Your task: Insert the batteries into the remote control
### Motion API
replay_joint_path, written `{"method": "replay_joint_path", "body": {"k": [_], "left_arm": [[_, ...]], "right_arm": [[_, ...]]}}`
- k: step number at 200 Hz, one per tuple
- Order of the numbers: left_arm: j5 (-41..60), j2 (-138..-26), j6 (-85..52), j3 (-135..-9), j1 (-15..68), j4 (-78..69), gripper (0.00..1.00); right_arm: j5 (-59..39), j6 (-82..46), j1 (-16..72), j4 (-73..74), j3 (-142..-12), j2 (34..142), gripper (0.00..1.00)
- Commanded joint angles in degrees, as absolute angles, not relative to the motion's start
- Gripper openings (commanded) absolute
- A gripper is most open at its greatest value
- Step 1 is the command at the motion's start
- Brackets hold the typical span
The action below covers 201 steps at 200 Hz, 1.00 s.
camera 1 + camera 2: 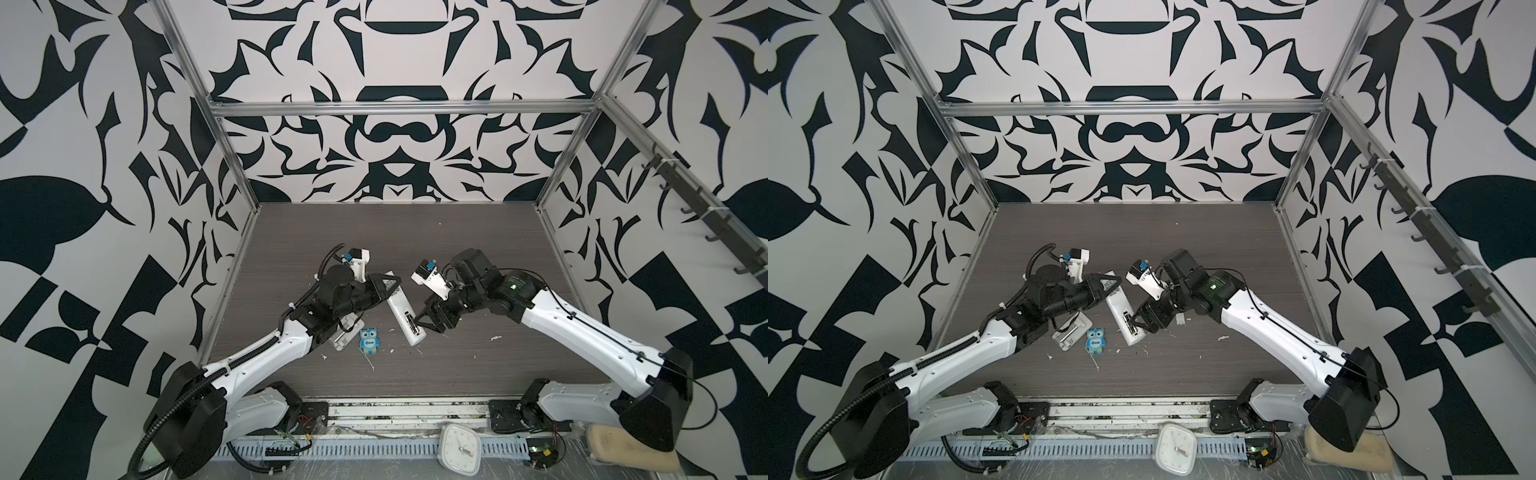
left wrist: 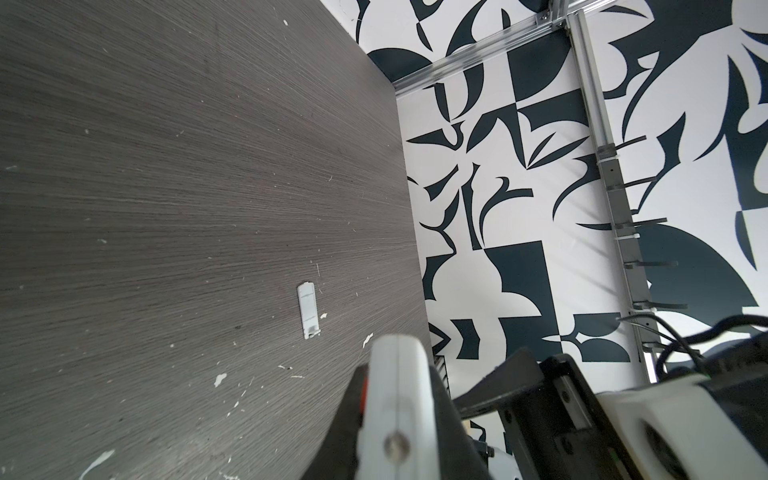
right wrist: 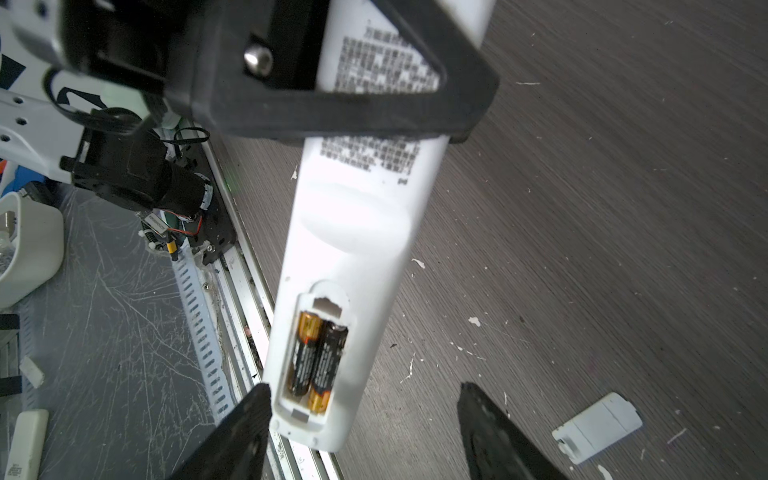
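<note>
Remote control point(image 3: 353, 232) back side up, its far end clamped by the left hand point(image 1: 390, 286). It looks to be carried clear of the tabletop point(image 3: 623, 208), but I cannot confirm that. Both batteries point(image 3: 316, 361) sit side by side in the open bay at the remote's near end, gold caps pointing opposite ways. Right hand point(image 3: 363, 388) is spread wide and empty, straddling that same near end, with one fingertip just beside the bay's rim.

Risks, as I judge them:
- The grip is at one end only. A push from the right hand at the other end could lever the remote round in the left hand's hold.
- The bay is uncovered, so a tilt or knock could spill the batteries.
- The fingertip beside the rim could catch a battery end and pop it up.
- The cover point(image 3: 596, 428) lies flat on the tabletop, apart from the remote on the right arm's side. It looks thin and may skid under a pinch.

Writing:
- The remote's back carries a printed label point(image 3: 386, 62) of dense characters, too blurred to read.
- The print on the batteries is too small to read.
- The owl figure point(image 1: 369, 340), near the remote's near end on the left arm's side, reads "One".
</note>
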<state>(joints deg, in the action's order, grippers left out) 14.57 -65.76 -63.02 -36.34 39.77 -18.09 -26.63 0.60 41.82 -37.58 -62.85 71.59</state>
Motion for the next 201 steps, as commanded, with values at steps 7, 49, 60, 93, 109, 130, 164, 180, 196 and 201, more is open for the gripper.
{"method": "replay_joint_path", "body": {"k": [7, 49, 60, 93, 109, 130, 164, 180, 196, 201], "left_arm": [[15.59, -65.82, -63.11, -37.26, 39.90, -20.55, 0.00], [16.20, -65.55, -63.21, -37.61, 39.90, -19.86, 0.00], [16.24, -65.36, -63.20, -37.56, 39.90, -19.78, 0.00], [16.43, -65.06, -63.19, -37.50, 39.90, -19.51, 0.00], [16.34, -65.07, -63.26, -37.44, 39.88, -19.60, 0.00], [16.44, -65.11, -63.28, -37.47, 39.90, -19.83, 0.00], [16.57, -65.04, -63.33, -37.45, 39.89, -19.82, 0.00], [16.52, -65.04, -63.28, -37.45, 39.90, -19.78, 0.00], [16.52, -65.09, -63.37, -37.51, 39.90, -19.91, 0.00], [16.53, -65.08, -63.37, -37.51, 39.90, -19.95, 0.00]], "right_arm": [[-27.18, 0.35, 42.00, -34.61, -64.95, 71.57, 0.74], [-25.91, -0.17, 41.97, -33.17, -64.96, 73.16, 0.74], [-25.93, -0.36, 42.01, -32.79, -64.86, 73.43, 0.74], [-26.27, -0.46, 42.02, -32.45, -64.69, 74.14, 0.74], [-26.52, -0.53, 42.07, -32.29, -64.34, 74.26, 0.73], [-26.89, -0.68, 42.18, -32.25, -64.05, 74.54, 0.73], [-26.73, -0.86, 43.22, -32.09, -63.47, 75.28, 0.73], [-26.29, -0.87, 43.76, -31.88, -63.05, 75.50, 0.73], [-25.85, -0.79, 44.03, -31.51, -62.29, 75.76, 0.73], [-25.60, -0.71, 44.11, -31.47, -62.07, 75.80, 0.73]]}}
